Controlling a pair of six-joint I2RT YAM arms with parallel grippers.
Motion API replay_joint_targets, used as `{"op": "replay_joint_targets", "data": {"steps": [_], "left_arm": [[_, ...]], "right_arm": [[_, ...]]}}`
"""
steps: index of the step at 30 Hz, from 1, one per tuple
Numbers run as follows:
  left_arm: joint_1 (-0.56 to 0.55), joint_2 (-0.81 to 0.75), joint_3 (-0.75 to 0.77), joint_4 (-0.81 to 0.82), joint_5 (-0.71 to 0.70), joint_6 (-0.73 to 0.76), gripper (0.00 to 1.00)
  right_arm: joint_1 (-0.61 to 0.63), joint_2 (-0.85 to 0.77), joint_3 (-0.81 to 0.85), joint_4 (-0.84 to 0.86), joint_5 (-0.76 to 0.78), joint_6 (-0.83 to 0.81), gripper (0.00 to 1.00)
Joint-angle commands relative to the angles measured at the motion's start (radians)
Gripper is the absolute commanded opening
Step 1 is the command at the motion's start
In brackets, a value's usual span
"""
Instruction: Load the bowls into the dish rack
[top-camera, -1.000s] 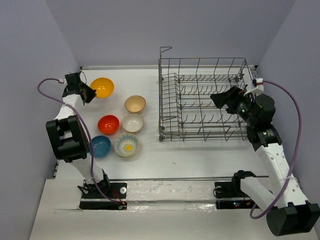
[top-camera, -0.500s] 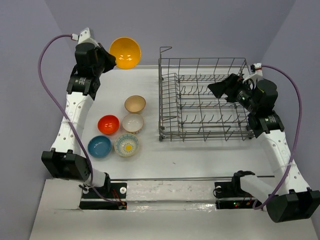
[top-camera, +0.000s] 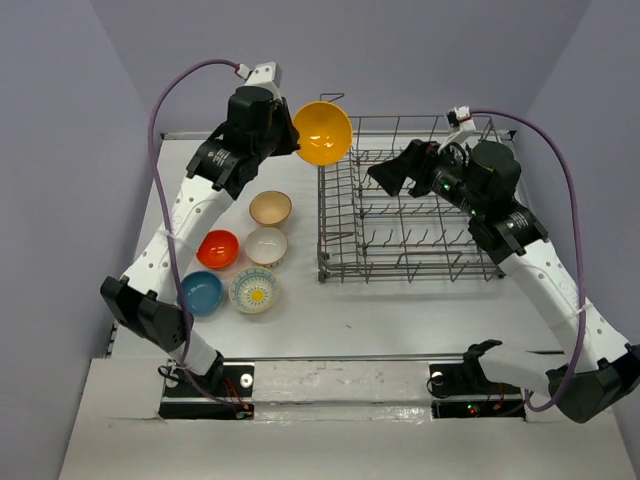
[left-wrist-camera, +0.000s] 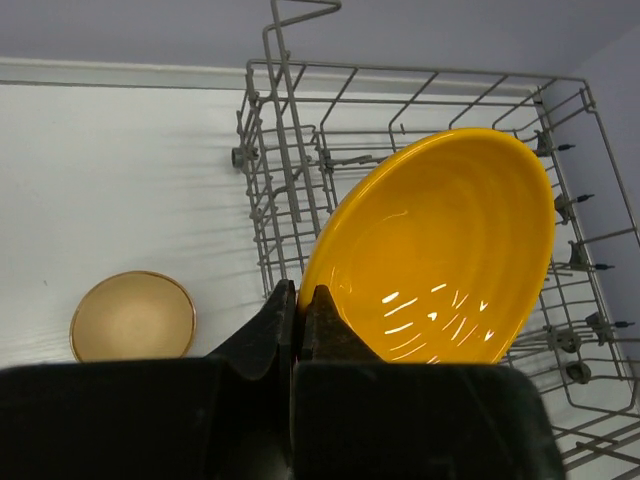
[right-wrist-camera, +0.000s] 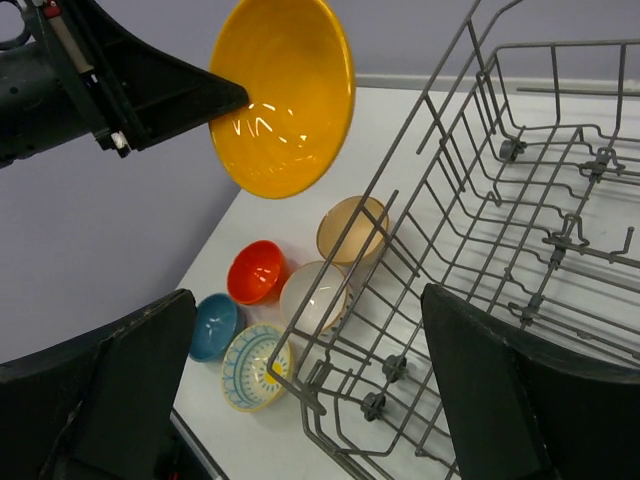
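My left gripper is shut on the rim of a yellow bowl, which hangs tilted in the air at the far left corner of the grey wire dish rack. In the left wrist view the pinched bowl is in front of the rack. My right gripper hovers open and holds nothing above the rack's left half, facing the bowl. On the table left of the rack sit tan, white, orange-red, blue and flower-patterned bowls.
The rack's tall wire sides and upright tines fill the right half of the table. Purple walls close in behind and on both sides. The left arm arches over the bowls on the table.
The left arm has lifted the yellow bowl from the table's far left and swung it right to the rack's corner. The right gripper has moved left over the rack, still open.
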Motion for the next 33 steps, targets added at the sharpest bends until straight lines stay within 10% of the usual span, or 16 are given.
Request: {"op": "replay_joint_targets", "data": {"steps": [1,15,28,33], "left_arm": [[-0.085,0.016,0.088,-0.012,-0.060,0.026,0.00],[-0.298,0.076,0.146,-0.036,-0.124,0.032,0.00],[-0.341,0.115,0.180,-0.042,-0.138,0.034,0.00],[-0.346,0.121,0.193,-0.042,-0.132,0.037,0.00]], "right_arm": [[0.029,0.020,0.049,-0.012,0.105,-0.033,0.99],[0.047,0.083,0.092,-0.047,0.254,-0.055,0.85],[0.047,0.094,0.086,-0.055,0.325,-0.062,0.29],[0.047,0.101,0.077,-0.055,0.331,-0.069,0.26]]}}
